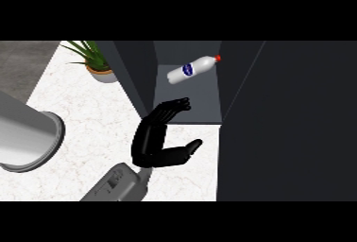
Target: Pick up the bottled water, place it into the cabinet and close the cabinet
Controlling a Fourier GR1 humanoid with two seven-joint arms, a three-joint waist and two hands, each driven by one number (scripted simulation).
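Bottled water (191, 69) lies inside the cabinet (203, 100), just beyond my left hand (150, 138); I see that hand open, fingers (180, 105) straight.

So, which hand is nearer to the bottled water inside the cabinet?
Left. The left hand is open in front of the bottled water, fingers at the front edge of the cabinet, apart from the bottle. The right hand is not in view.

White marble counter (90, 118), potted plant (96, 60), grey floor (24, 56).
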